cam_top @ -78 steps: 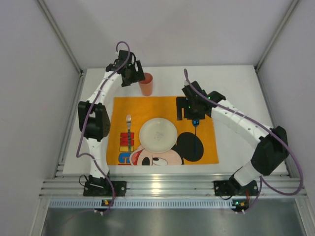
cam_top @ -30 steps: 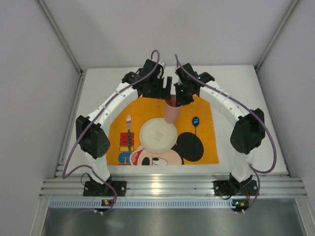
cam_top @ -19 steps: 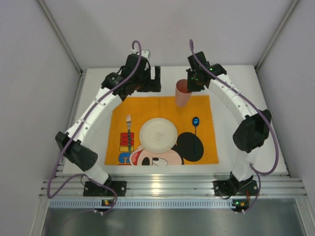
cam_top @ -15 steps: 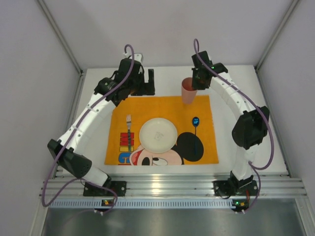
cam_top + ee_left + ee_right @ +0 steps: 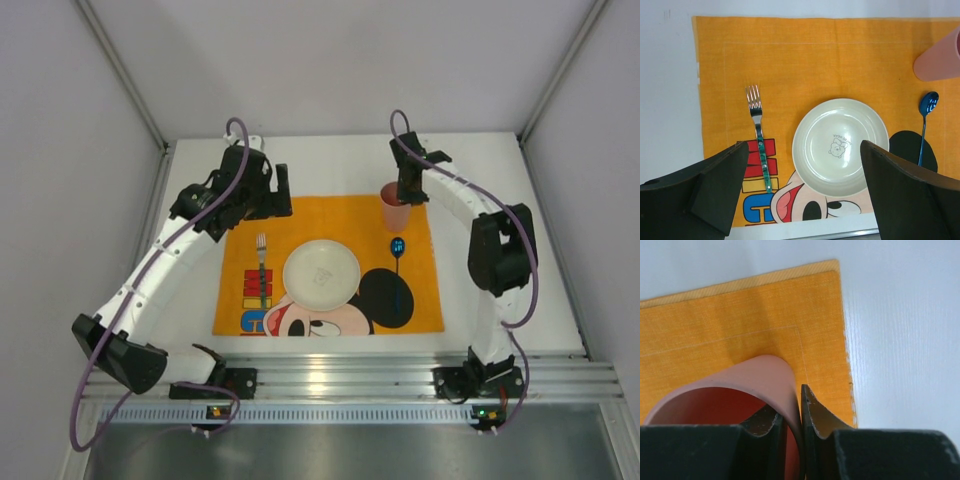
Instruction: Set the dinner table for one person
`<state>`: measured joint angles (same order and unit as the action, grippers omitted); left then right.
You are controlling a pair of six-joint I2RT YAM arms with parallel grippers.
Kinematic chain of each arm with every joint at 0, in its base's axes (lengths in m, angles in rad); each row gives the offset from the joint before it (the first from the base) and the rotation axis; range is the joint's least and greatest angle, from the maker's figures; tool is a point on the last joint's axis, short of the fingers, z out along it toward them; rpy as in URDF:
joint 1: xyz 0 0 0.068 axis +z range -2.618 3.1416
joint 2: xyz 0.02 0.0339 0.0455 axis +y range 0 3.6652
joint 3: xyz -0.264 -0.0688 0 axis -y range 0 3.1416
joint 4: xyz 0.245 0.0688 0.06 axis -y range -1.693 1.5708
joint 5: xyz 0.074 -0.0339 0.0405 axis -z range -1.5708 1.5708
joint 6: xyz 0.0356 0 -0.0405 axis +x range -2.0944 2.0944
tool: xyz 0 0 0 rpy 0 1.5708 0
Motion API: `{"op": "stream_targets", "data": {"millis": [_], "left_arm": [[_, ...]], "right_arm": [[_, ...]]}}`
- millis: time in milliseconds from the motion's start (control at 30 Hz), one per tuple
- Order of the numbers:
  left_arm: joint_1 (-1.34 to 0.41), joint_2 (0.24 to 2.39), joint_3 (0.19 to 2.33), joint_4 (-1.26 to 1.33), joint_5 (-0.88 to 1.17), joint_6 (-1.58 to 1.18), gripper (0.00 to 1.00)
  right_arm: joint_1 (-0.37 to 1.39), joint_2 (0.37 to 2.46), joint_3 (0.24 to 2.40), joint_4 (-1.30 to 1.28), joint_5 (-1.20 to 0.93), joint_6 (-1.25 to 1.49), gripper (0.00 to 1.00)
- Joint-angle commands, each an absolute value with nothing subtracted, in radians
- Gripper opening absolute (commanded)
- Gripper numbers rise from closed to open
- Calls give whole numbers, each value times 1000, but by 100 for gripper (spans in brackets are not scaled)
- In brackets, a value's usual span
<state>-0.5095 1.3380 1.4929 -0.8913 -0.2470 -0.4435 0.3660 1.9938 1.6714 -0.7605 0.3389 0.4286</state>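
Top view: the dinner table [image 5: 330,165] is a large plain white matte tabletop. It lies flat and face up in a booth of pale grey walls [image 5: 330,60] with metal corner posts, and a ribbed aluminium rail [image 5: 340,380] runs along its near edge. Its longer side appears to run left to right, square with the walls.

An orange cloth mat with a cartoon mouse [image 5: 320,215] lies in the middle of the table, its long side parallel to the table's. On the mat are a round cream plate [image 5: 321,274], a steel fork with a green handle [image 5: 262,270] to the left of the plate, and a blue spoon [image 5: 398,270] to the right. Both utensils point towards the far wall.

A pink plastic cup [image 5: 394,207] stands upright at the mat's far right corner. The right gripper [image 5: 408,190] is at the cup's rim. The left gripper [image 5: 275,195] hangs over the mat's far left corner with nothing in it.

Left wrist view: bare white table borders the mat on the left and far sides. The two dark fingers [image 5: 715,185] stand wide apart at the bottom corners, touching nothing. The plate and fork lie well below, between them, with the spoon off to the right.

Right wrist view: white tabletop fills the right and far side, beyond the mat's corner. The jaws are nearly together and pinch the cup's thin wall, one finger [image 5: 817,415] outside and the other inside. Whether the cup's base rests on the mat cannot be told.
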Motion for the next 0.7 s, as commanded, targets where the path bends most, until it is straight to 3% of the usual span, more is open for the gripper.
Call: {"op": "stream_targets", "data": {"millis": [0,67,100,167,200,267,433,667], "left_arm": [[-500,1319,1494,-887,-267,-449,98],[-497,1327,1499,-879,-261,-449,98],[-495,1334,1499,-879,-258,-451,98],[-492,1347,1508,-877,-250,-453,98],[-491,1351,1511,-877,-247,-454,98],[-489,1362,1514,-871,-242,-457,98],[-482,1393,1534,-856,-247,-468,98],[-480,1439,1580,-807,-253,-469,98]], "right_arm": [[371,1954,1605,-678,368,443,3],[371,1933,1586,-664,373,442,26],[370,1925,1577,-666,373,442,45],[370,1907,1575,-672,371,443,57],[370,1899,1577,-676,370,445,69],[370,1869,1589,-692,373,448,83],[370,1795,1672,-750,365,437,99],[370,1579,1821,-876,351,416,100]]}}
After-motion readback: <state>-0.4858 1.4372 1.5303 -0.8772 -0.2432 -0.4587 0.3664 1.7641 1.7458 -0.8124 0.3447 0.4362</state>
